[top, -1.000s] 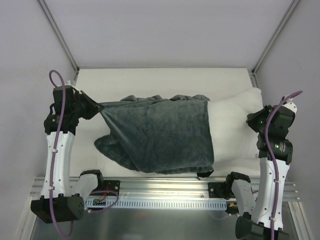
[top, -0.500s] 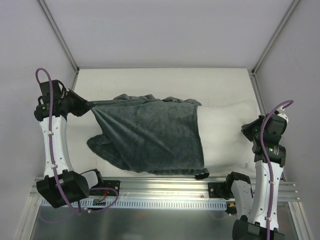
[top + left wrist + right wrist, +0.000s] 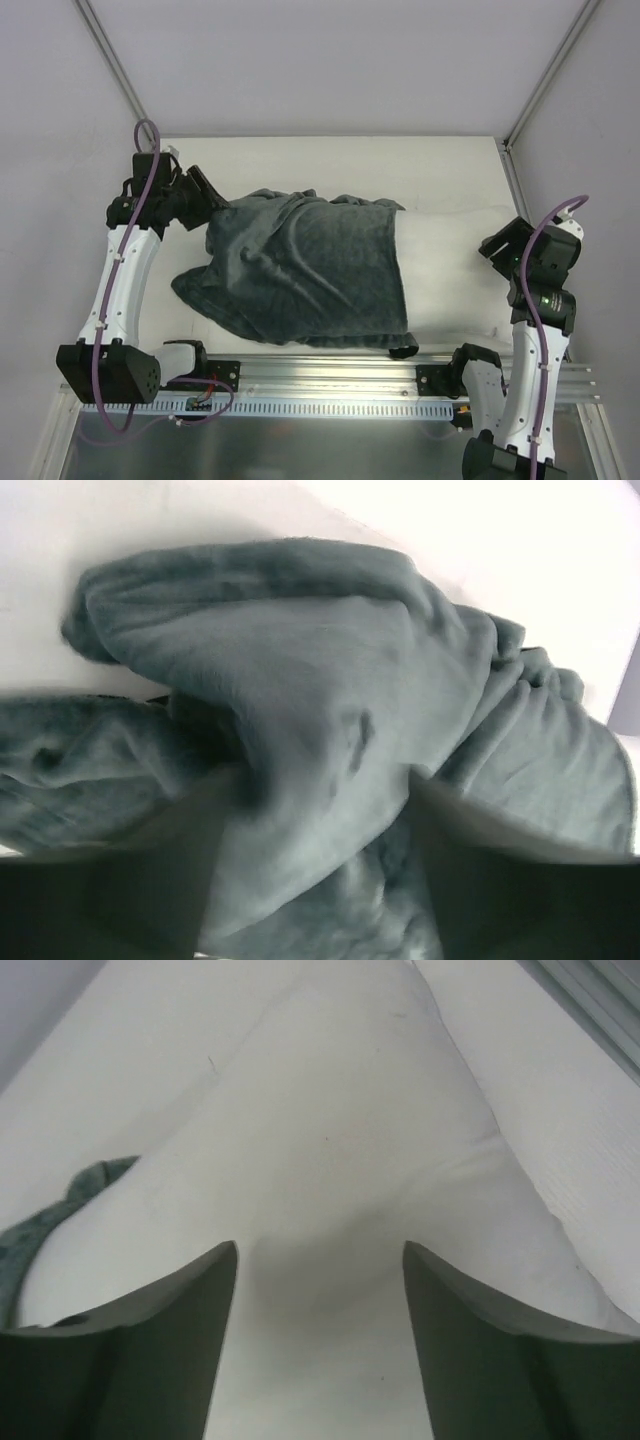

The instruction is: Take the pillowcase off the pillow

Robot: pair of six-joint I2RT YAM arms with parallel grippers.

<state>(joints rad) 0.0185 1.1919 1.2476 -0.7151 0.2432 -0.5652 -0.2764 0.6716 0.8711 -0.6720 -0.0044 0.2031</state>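
Dark grey-green plush cloth, the pillowcase (image 3: 310,270), covers the left part of the white pillow (image 3: 455,265) in the top view; the pillow's right end is bare. Both lie across the white surface (image 3: 300,160), near its front edge. The left arm (image 3: 125,270) reaches to the far left corner of the pillowcase, and the left jaws are just at the cloth's edge. The right arm (image 3: 540,300) stands at the pillow's right end, the right jaws just beside it.

From the left wrist we see the pillowcase (image 3: 300,680) wrinkled and folded, filling almost the whole picture. The left jaws are spread, and a fold of cloth lies in the gap between them; we cannot tell if they press it.

From the right wrist we see a bare end of the pillow (image 3: 330,1160) under the right jaws, which are spread and pinch nothing. A little of the pillowcase (image 3: 40,1230) shows at the left edge.
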